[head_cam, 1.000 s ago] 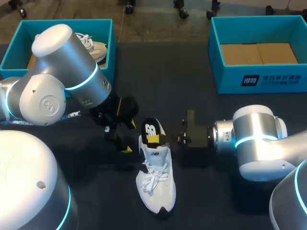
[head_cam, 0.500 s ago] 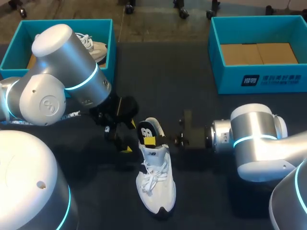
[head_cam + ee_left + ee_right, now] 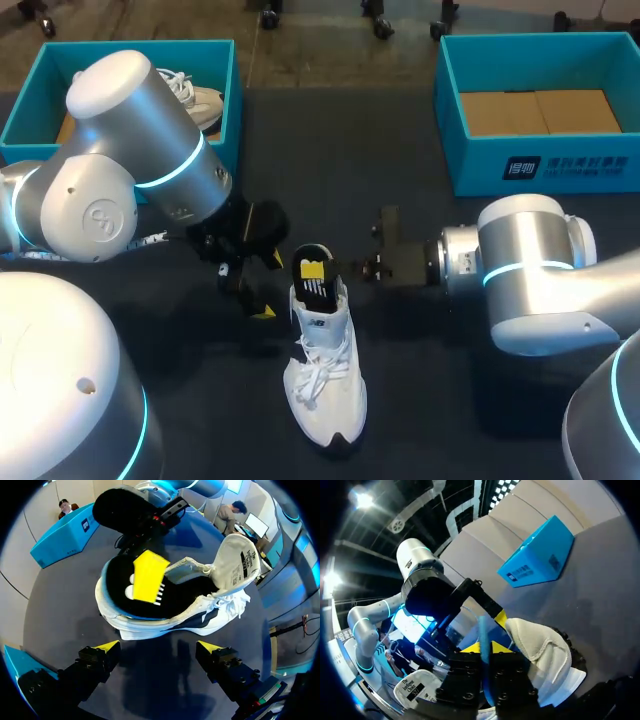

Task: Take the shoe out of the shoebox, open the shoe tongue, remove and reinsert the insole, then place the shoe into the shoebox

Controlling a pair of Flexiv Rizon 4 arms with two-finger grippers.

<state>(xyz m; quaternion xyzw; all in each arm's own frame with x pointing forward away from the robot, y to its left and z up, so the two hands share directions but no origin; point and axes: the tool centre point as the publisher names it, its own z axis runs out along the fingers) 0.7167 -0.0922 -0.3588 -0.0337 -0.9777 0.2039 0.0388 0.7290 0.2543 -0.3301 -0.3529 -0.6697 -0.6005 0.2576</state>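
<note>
Shoe [image 3: 325, 375] is laid on table [image 3: 400, 180], toe toward robot. Insole [image 3: 314, 280] is stood up out of shoe's heel opening, clamped at its edge by right gripper [image 3: 368, 268]; removal is judged under way. Left gripper [image 3: 268, 288] is held spread and empty just beside shoe's heel, probably to steady it.

Shoe [image 3: 322, 370] stands between left pincer [image 3: 159, 647] and right pincer [image 3: 486, 647].

Left gripper [image 3: 159, 646] fingers spread, right gripper [image 3: 486, 647] apparently pinching insole [image 3: 315, 283].
</note>
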